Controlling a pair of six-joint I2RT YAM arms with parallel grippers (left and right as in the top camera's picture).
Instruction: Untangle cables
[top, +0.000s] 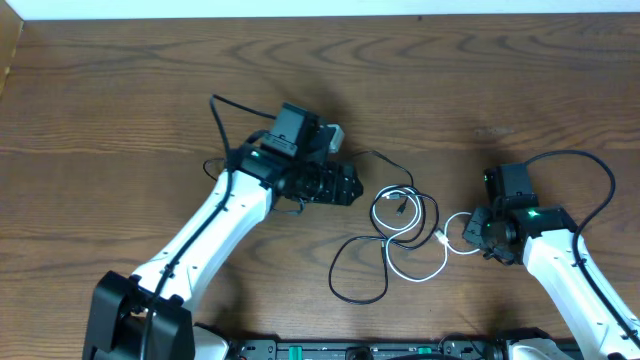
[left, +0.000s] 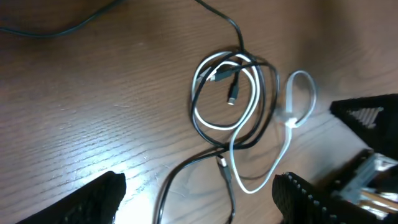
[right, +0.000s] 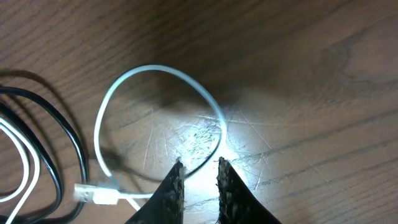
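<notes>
I read both cords as lying on the wooden table (top: 120, 90) between the two arms, wound through one another in loose rings; the white cable (right: 155, 67) makes a small coil at the middle of the tangle and throws one separate loop out toward the right arm; the black cable (left: 240, 37) circles the same coil, crossing over and under the white turns, then trails off in a wider loop toward the near edge of the table and in a thin line toward the left arm; two small plug ends lie inside the coil. On the left wrist feed the left gripper (left: 199, 186) hangs above the tangle with its fingers spread wide, holding nothing, the coil just ahead of them. On the right wrist feed the right gripper (right: 199, 167) is down at the white loop, its fingers drawn close with a narrow gap between them; the loop's arc runs into that gap at the tips, though I cannot tell whether either pad touches the cord; a white plug (right: 93, 194) lies just beside the loop's far end.
</notes>
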